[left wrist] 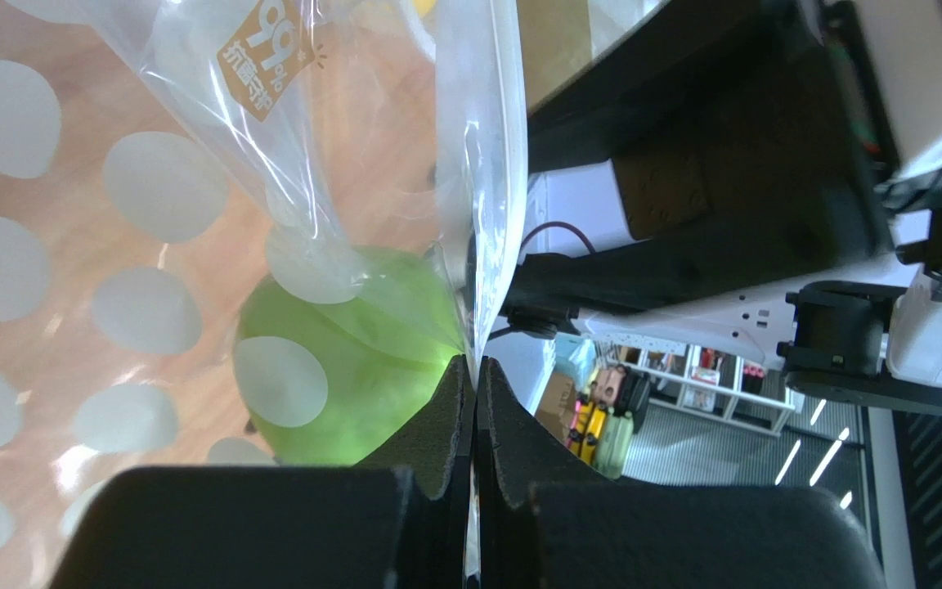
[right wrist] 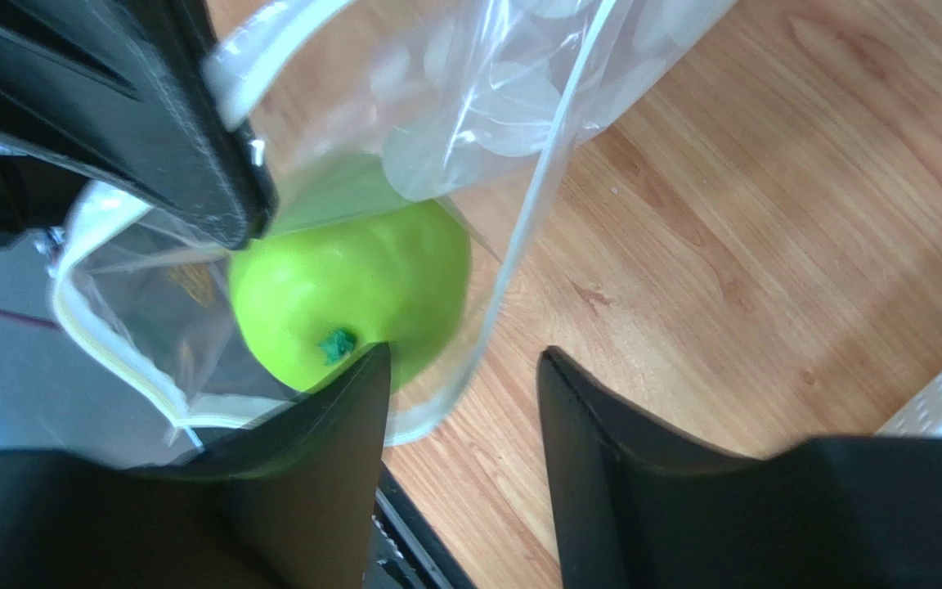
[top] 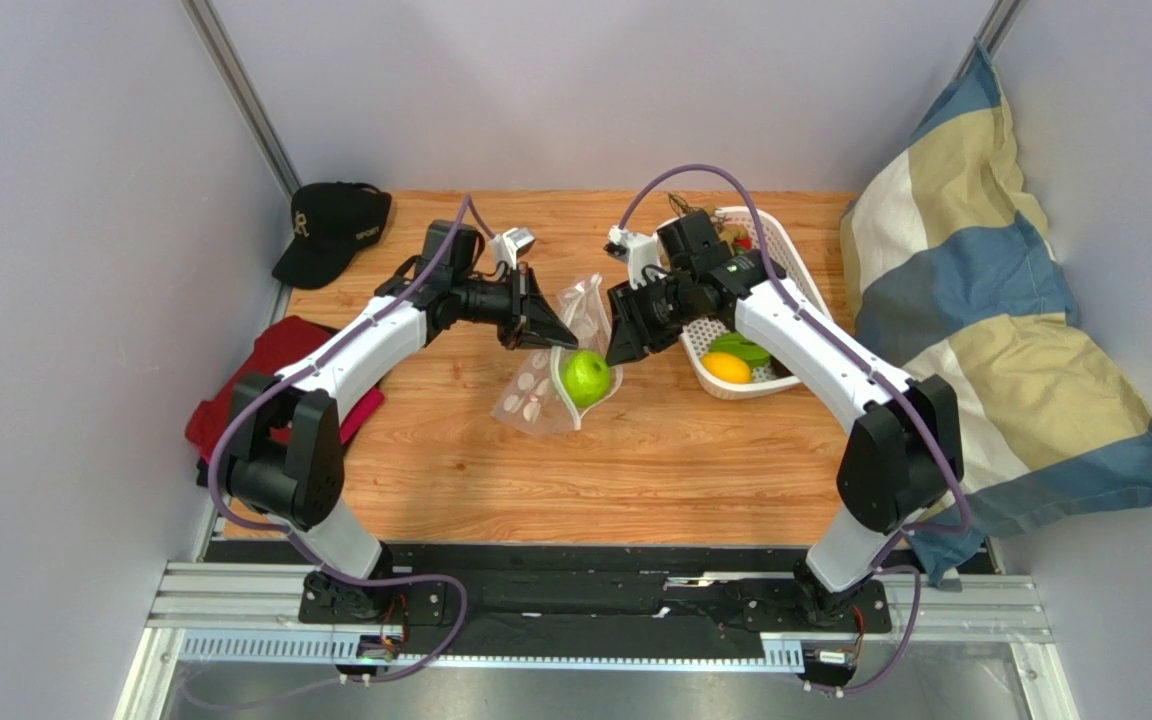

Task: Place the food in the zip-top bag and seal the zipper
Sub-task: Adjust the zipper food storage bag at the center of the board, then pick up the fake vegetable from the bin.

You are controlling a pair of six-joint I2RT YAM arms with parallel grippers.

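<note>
The clear zip-top bag [top: 555,368] with white dots hangs open in the middle of the table. A round green toy fruit [top: 587,377] lies inside its mouth and also shows in the left wrist view [left wrist: 341,356] and the right wrist view [right wrist: 347,288]. My left gripper [top: 555,336] is shut on the bag's upper edge [left wrist: 478,221] and holds it up. My right gripper [top: 621,345] is open and empty just right of the bag's mouth, its jaws [right wrist: 464,374] over the bag's rim and the wood. A yellow lemon [top: 726,368] and green pieces [top: 737,348] lie in the white basket.
The white basket [top: 772,263] stands at the back right under my right arm. A black cap [top: 330,225] lies at the back left, a red cloth [top: 274,375] at the left edge, and a blue and cream pillow [top: 988,315] at the right.
</note>
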